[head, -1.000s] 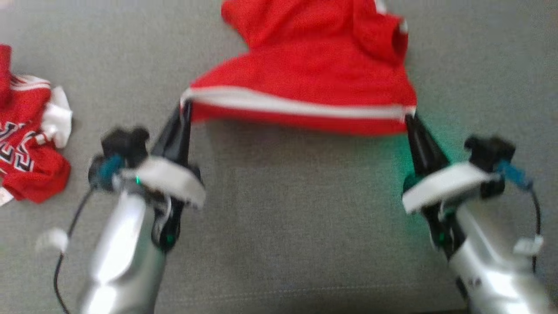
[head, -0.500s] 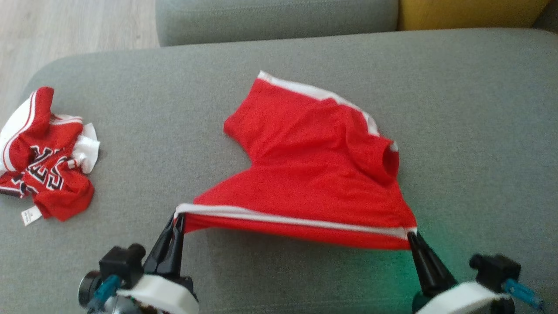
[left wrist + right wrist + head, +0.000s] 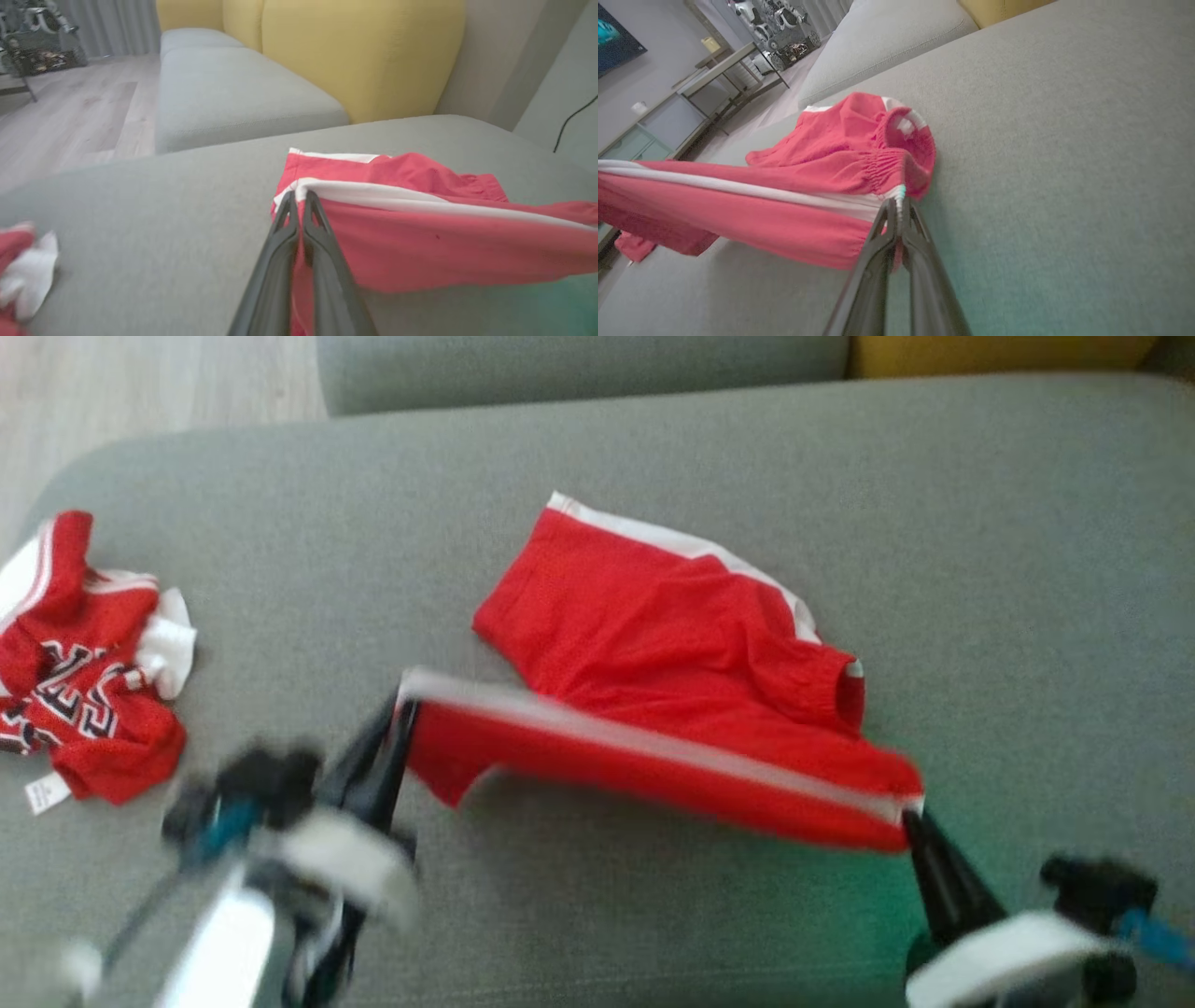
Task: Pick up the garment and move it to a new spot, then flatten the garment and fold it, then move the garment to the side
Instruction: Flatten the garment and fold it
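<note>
**FOLD STAGE: STRIPED EDGE RAISED, LEFT SIDE LEADING**

Far left: a second red jersey [image 3: 89, 709], crumpled, well apart on the grey cushion [image 3: 1027, 523]. Disregard.

Left gripper [image 3: 401, 709]: pinched fully closed on the left end of the white stripe [image 3: 653, 742]. Since half a second ago, carried up and forward, away from the robot; blurred with motion. Forearm rising from the lower left, fingers pointing away and slightly right.

Centre: garment [image 3: 653, 625], red shorts. Far half lying on the cushion. Near half lifted clear and stretched between the two grips, with a loose flap hanging below the stripe near the left grip. Judged as the start of the fold: near edge on its way over the far half.

Right gripper [image 3: 907, 817]: likewise closed tight, nipping the stripe's right end beside the elastic waistband [image 3: 887, 168]. Shifted as well; a slanted edge, high at left, low at right. Fingers rising from the lower right corner, tilted leftward.

Bring the right side forward to match before lowering.
</note>
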